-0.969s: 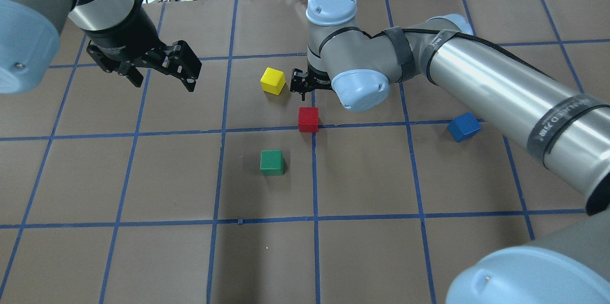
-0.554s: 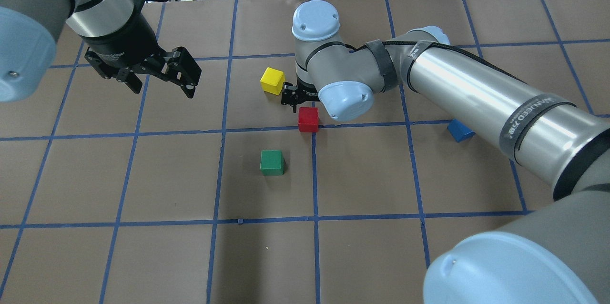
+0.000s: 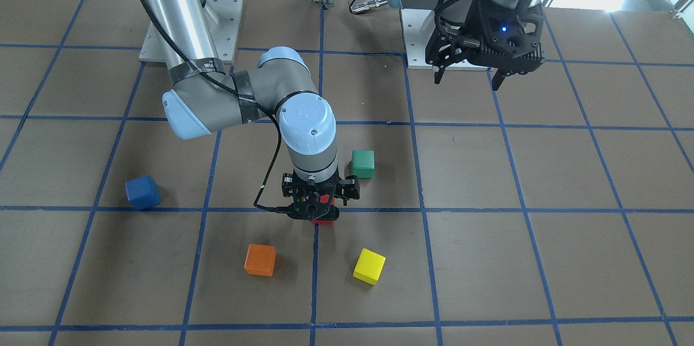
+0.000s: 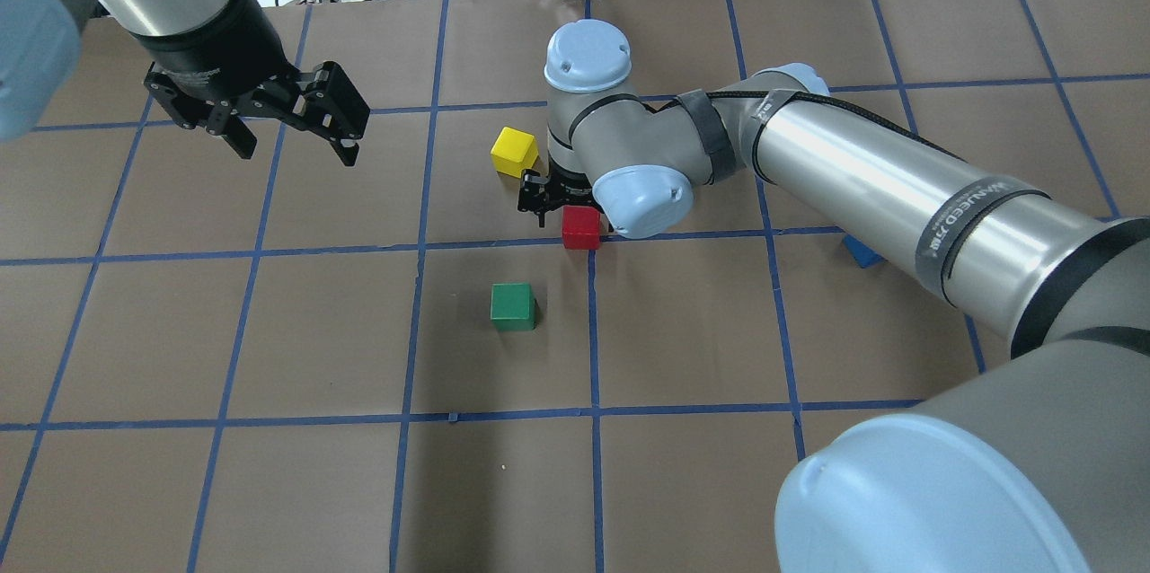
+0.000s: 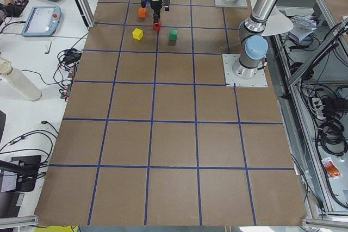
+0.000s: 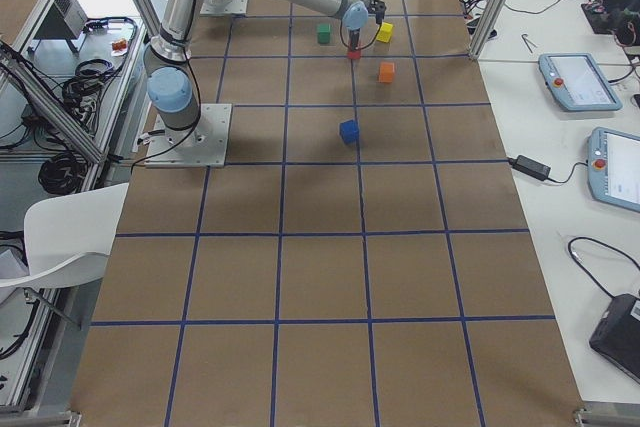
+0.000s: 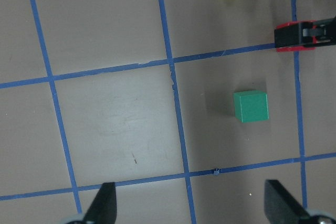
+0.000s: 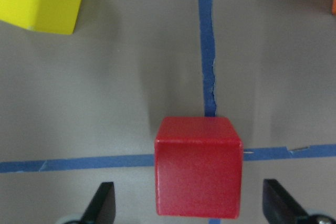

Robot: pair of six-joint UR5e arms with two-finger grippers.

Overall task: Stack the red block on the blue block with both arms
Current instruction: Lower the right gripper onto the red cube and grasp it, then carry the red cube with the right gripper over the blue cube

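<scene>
The red block (image 8: pixel 198 174) sits on a blue tape crossing. My right gripper (image 8: pixel 190 209) is open just over it, with its fingers (image 8: pixel 103 203) wide on either side and not touching it. In the front view the gripper (image 3: pixel 319 202) covers most of the red block (image 3: pixel 323 220). In the overhead view the red block (image 4: pixel 581 227) shows beside the right wrist. The blue block (image 3: pixel 142 192) lies apart on the robot's right, and in the overhead view (image 4: pixel 861 253) the right arm mostly hides it. My left gripper (image 4: pixel 295 151) is open and empty, raised on the left.
A yellow block (image 4: pixel 514 151) lies just beyond the red block. A green block (image 4: pixel 512 305) lies nearer the robot. An orange block (image 3: pixel 260 260) lies on the far side and is hidden by the right arm in the overhead view. Brown paper with a blue tape grid (image 4: pixel 413 250) covers the table.
My right gripper has moved in over the red block, and its arm now covers more of the blue block. My left gripper has hardly moved, still open.
</scene>
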